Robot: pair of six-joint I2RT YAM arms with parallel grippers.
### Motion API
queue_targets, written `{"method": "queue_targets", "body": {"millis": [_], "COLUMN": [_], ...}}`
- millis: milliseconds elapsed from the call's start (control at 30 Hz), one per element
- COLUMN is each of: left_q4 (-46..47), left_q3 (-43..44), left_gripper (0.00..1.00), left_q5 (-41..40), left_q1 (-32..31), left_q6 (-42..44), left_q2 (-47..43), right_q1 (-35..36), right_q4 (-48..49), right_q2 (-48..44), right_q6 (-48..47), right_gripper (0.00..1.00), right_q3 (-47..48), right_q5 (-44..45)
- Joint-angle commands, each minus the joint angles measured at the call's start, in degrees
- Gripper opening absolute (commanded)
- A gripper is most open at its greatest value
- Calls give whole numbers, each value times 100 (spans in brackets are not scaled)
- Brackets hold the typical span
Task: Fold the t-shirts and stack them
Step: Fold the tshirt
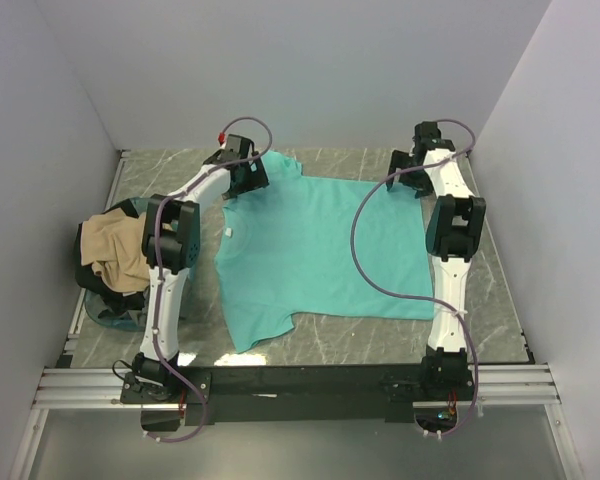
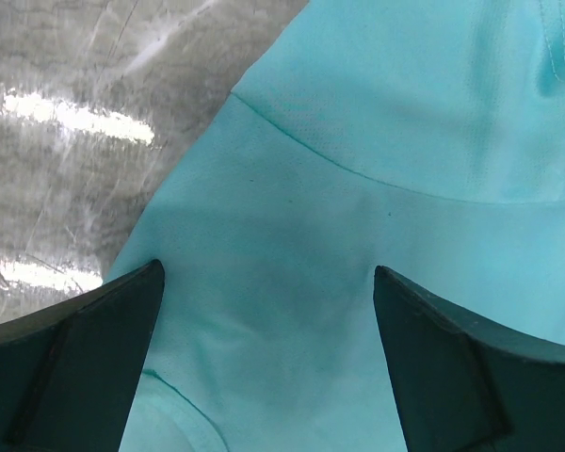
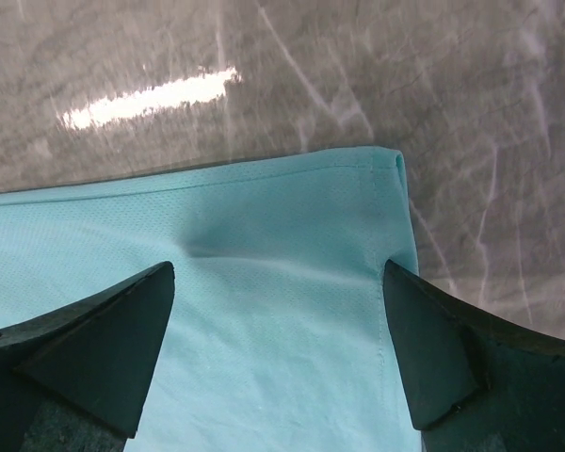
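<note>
A teal t-shirt (image 1: 310,245) lies spread flat on the marbled table, its neck with a small white label (image 1: 227,232) pointing left. My left gripper (image 1: 244,178) is open at the shirt's far left, low over the seam where the sleeve joins; in the left wrist view the left gripper (image 2: 268,275) has teal cloth (image 2: 292,264) between its wide-apart fingers. My right gripper (image 1: 404,180) is open at the far right corner; the right wrist view shows the right gripper (image 3: 279,271) straddling the hem corner (image 3: 381,169). A tan t-shirt (image 1: 115,248) is heaped at the left over dark cloth (image 1: 92,272).
A translucent bluish tub (image 1: 108,315) at the left edge holds the tan and dark shirts. White walls close in the table on three sides. A metal rail (image 1: 300,385) with both arm bases runs along the near edge. Bare marbled table (image 1: 360,335) shows in front of the shirt.
</note>
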Motion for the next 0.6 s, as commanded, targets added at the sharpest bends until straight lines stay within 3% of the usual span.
{"method": "queue_targets", "body": {"millis": [0,200,333,433,567], "left_q4": [-228,-343,-141,26,254], "left_q3": [213,512,276,-110,-1067], "left_gripper": [100,99,99,100,100], "left_q5": [210,131,254,272,140], "left_q1": [61,61,52,17,-193], "left_q6": [47,82,82,91,47], "left_q2": [235,-115,-765,-1546,-2470], "right_q1": [-126,-126,-73,41,270], "right_q4": [443,313,662,1146,1331], "right_q2": [11,-314,-1244,-2455,-3503], "right_q6": [-100,6,94,173,340], "right_gripper": [98,98,98,98,98], "right_q3": [-208,2,-986,-1851,-2642], "right_q5": [-43,176,282,510,994]}}
